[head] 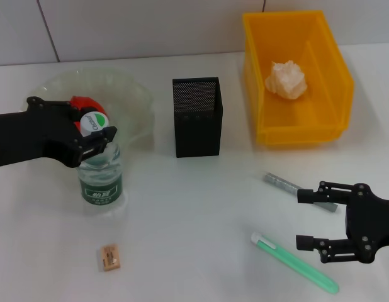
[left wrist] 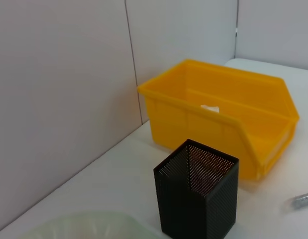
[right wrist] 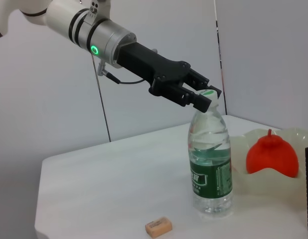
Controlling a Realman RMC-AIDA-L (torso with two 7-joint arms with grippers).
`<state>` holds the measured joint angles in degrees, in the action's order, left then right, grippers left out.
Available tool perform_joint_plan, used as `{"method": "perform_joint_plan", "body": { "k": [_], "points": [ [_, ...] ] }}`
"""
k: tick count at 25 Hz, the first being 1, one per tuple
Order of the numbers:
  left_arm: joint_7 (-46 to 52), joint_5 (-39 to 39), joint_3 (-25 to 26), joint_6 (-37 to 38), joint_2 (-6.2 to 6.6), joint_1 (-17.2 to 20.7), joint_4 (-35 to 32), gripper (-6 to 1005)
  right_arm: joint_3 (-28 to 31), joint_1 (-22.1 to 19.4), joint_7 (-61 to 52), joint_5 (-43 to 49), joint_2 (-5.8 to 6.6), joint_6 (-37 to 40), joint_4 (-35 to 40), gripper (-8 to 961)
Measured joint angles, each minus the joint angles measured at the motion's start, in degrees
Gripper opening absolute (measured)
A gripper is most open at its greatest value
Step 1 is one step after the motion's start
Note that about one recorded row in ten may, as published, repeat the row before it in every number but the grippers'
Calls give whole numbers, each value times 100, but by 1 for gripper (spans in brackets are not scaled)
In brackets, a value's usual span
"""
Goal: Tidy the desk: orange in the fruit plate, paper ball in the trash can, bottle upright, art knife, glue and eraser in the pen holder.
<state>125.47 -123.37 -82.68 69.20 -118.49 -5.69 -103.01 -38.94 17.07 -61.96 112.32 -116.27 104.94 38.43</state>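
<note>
Bare white desk [head: 194, 220] open mid-front; black mesh pen holder [head: 197, 117] blocks between pale-green plate [head: 135, 94], yellow bin [head: 326, 129].

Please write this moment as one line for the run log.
left tool: at cap of upright bottle | right tool: open, over desk | orange: in plate | paper ball: in bin | eraser: on desk

Pen holder [left wrist: 197, 197] left of trash can [left wrist: 220, 118]; paper ball [left wrist: 210, 108] inside.

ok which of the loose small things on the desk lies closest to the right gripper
The grey stick, well below the open right gripper; the green art knife lies below too, the eraser far across.
</note>
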Motion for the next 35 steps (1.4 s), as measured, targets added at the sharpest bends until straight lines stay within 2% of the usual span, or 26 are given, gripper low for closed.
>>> {"method": "perform_joint_plan", "body": {
  "k": [15,30,35],
  "points": [
    [-49,213,176,2,1,47,244,536,-26,7,-20,1,-23,0,-2,797],
    [-155,394,317,40,1,25,206,550,-43,5,-62,0,-26,3,-2,798],
    [-521,803,601,108,10,40,6,743,4,-3,-116,-16,-20,40,30,797]
  ]
}}
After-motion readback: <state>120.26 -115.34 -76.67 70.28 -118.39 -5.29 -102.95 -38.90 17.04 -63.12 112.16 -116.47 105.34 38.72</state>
